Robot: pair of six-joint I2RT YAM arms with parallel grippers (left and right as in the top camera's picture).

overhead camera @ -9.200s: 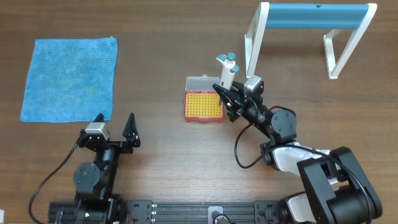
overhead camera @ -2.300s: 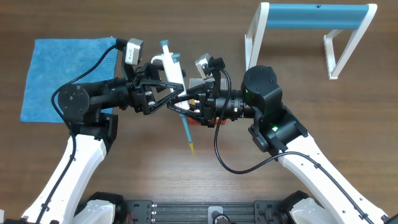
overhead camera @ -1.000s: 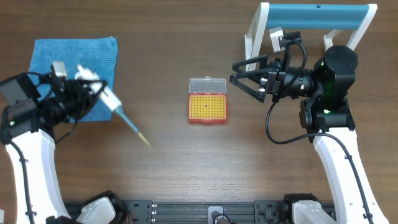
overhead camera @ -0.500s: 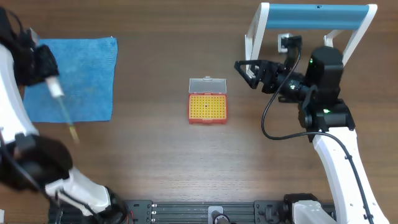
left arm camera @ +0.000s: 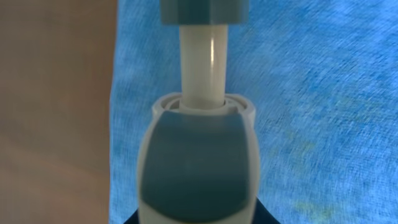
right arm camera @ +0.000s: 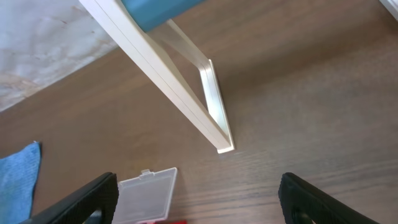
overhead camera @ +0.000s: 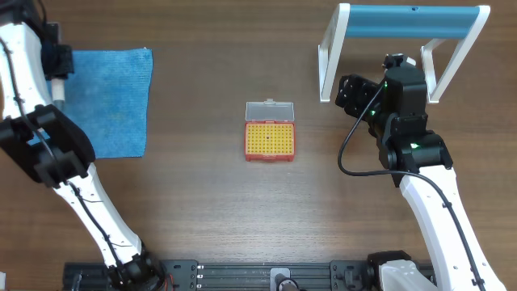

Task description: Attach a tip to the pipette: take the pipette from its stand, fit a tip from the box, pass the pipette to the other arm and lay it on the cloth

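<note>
Plastic and so probably light, stiff and a little slippery, the pipette (left arm camera: 198,168) is clamped at its thick grey body, the best place I think, by the left pincer (overhead camera: 58,65) over the edge of the blue cloth (left arm camera: 311,93), while the right pincer (right arm camera: 198,198) stands spread wide.

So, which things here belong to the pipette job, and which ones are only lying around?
Belong to the job: pipette, blue cloth, tip box, stand.
Not part of it: wooden table, right arm's black cable.
</note>
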